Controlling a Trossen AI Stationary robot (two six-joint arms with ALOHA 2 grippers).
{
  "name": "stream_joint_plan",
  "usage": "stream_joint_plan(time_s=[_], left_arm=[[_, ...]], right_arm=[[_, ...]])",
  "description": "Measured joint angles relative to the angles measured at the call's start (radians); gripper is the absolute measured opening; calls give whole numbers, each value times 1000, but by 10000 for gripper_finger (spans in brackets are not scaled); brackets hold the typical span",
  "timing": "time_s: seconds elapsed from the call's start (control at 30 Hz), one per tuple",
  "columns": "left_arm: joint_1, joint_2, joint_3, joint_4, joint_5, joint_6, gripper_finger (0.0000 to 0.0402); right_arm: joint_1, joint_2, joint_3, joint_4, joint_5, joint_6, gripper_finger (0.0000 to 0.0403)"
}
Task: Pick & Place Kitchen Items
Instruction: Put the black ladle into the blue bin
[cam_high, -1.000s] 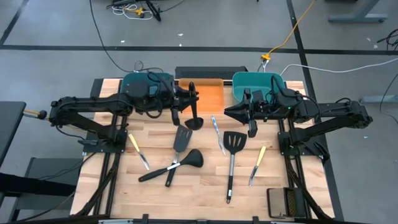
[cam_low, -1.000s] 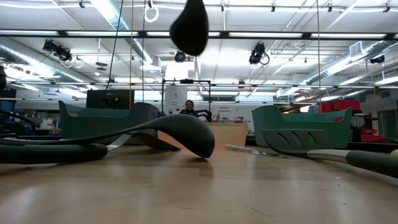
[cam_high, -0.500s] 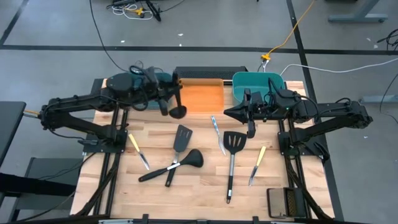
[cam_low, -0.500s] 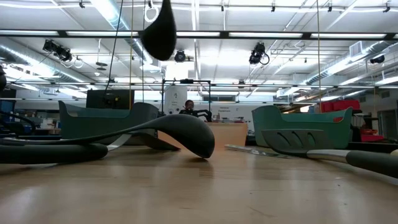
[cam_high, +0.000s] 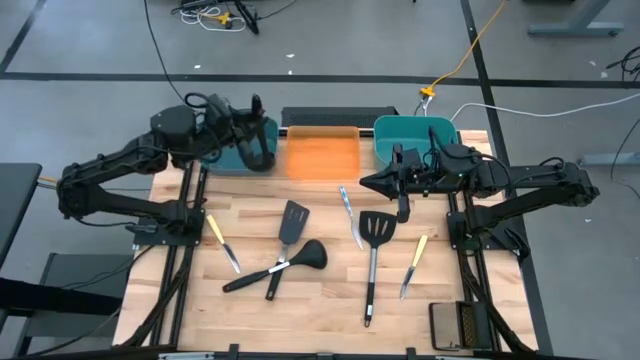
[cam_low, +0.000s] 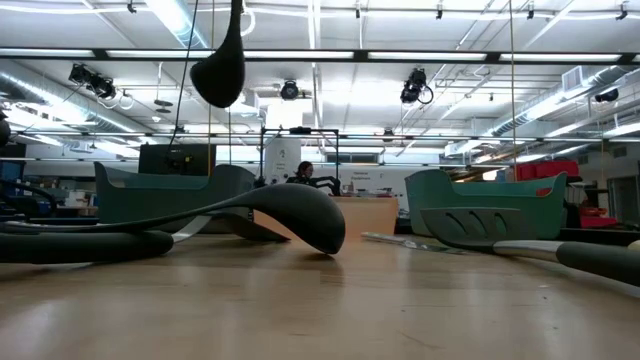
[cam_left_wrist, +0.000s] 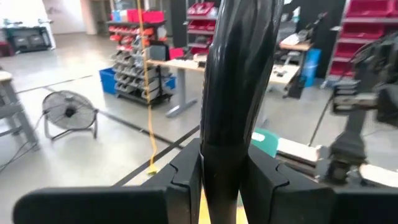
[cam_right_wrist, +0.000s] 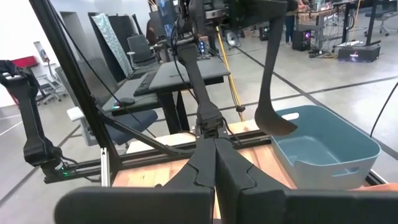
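Over the left-hand teal plastic bin (cam_high: 236, 148) at the table's back edge, the left gripper (cam_left_wrist: 225, 177) is clamped on the handle of a black round-bowled ladle (cam_low: 221, 70), hanging bowl-down, probably for release inside. Right of that bin, the right gripper (cam_right_wrist: 215, 163) waits in the air, fingers pressed together, holding nothing.

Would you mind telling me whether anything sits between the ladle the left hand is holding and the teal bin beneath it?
Nothing visible does. The left hand holds the ladle above the left teal bin, with only open air between.
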Motion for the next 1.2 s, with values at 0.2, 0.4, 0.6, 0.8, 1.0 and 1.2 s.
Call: stream_joint_plan(time_s=[0.2, 0.4, 0.6, 0.8, 1.0, 1.2], left_arm=[[75, 13, 0, -73, -2, -1, 83], [142, 38, 0, -163, -41, 29, 83], [183, 84, 0, -238, -91, 78, 83], [209, 134, 0, -255, -87, 117, 83], [215, 145, 0, -246, -75, 139, 83], [241, 145, 0, -266, -120, 139, 83]], right_arm=[[0, 0, 0, -4, 0, 2, 2], [0, 0, 0, -9, 2, 3, 2], [0, 0, 0, -10, 27, 3, 3], [0, 0, 0, -10, 34, 7, 3], [0, 0, 0, -13, 34, 29, 4], [0, 0, 0, -26, 34, 29, 4]])
